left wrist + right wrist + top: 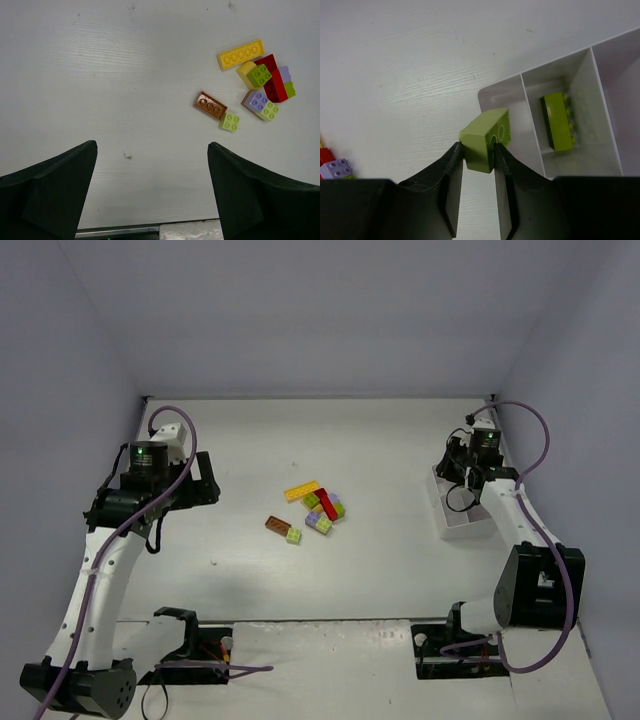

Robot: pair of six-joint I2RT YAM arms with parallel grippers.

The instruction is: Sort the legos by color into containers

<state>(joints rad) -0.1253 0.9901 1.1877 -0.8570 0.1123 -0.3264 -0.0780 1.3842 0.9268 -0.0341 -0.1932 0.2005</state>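
Bright, even light from above washes the white table (380, 440), and the walls (300, 310) take a pale violet cast. Shadows toward the table's near edge are faint and soft. The brown brick (210, 105) glints, and the close black fingers (50, 195) look slightly soft.

No legible text or markings anywhere.

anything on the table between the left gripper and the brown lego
Only bare table and one tiny dark speck lie between the open left gripper and the brown lego, seen in the left wrist view.
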